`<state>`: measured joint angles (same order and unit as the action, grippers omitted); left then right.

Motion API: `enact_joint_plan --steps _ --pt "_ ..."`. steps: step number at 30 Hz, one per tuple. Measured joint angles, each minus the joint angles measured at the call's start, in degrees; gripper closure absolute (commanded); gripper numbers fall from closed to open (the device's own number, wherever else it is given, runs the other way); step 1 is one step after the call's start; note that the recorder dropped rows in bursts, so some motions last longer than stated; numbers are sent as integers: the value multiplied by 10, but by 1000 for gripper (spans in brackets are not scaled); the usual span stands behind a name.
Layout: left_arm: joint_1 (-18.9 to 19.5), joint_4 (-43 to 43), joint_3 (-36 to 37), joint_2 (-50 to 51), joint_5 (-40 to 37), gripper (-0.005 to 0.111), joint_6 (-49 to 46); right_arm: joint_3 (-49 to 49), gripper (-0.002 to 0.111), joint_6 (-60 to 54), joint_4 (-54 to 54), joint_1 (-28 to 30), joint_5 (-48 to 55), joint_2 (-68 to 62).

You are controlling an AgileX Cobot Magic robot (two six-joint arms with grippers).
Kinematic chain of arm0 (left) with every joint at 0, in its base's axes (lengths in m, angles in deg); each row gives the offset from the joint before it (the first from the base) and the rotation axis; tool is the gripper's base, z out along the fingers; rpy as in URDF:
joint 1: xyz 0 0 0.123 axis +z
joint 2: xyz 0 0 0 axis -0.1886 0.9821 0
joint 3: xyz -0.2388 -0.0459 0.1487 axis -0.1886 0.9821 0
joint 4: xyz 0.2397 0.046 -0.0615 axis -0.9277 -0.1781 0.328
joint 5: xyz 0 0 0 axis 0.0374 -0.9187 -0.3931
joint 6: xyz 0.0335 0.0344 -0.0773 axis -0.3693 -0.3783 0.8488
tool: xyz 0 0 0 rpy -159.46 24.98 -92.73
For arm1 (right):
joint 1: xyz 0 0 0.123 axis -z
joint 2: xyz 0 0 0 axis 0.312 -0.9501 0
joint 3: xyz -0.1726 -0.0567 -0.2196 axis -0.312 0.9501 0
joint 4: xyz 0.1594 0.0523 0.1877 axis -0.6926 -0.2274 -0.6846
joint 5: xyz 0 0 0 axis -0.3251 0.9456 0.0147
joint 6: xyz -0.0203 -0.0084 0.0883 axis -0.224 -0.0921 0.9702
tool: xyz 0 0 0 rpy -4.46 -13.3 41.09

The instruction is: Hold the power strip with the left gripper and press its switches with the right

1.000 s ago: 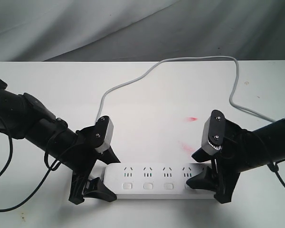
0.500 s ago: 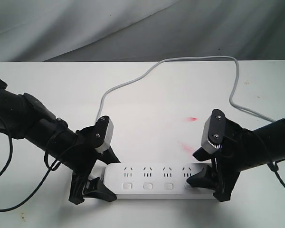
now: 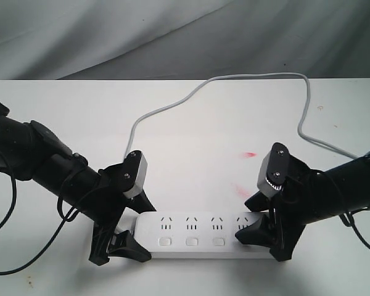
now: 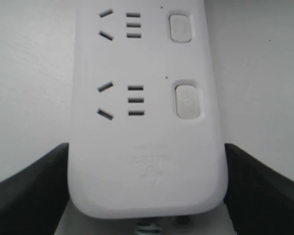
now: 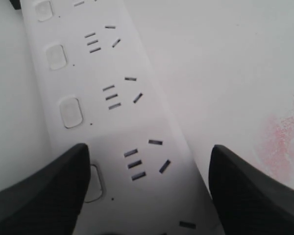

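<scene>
Exterior view: both ends of the power strip [image 3: 194,233] are covered by the left gripper [image 3: 148,232] and right gripper [image 3: 245,221]. Right wrist view: one switch [image 5: 96,183] half hidden under a finger [image 5: 39,196].

Before me a white table [image 3: 61,123] fills the frame; grey cloth [image 3: 172,37] hangs along the top, two red smudges [image 3: 250,153] right of centre.

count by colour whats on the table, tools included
black: 2, left tool and right tool
white: 1, power strip
grey: 1, cord
red: 2, smudges
total: 6
</scene>
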<state>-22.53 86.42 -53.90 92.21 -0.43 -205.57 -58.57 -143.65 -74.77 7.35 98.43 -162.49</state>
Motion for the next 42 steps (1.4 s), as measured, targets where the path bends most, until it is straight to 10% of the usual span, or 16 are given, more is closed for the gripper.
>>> enact_joint_plan --steps 21,33,42 --pt "0 -2 0 0 0 55 0 3 45 -1 -16 0 -24 77" --pt "0 -1 0 0 0 55 0 3 45 -1 -76 211 142 263" --pt "0 0 0 0 0 55 0 -6 45 -1 -27 218 210 168"
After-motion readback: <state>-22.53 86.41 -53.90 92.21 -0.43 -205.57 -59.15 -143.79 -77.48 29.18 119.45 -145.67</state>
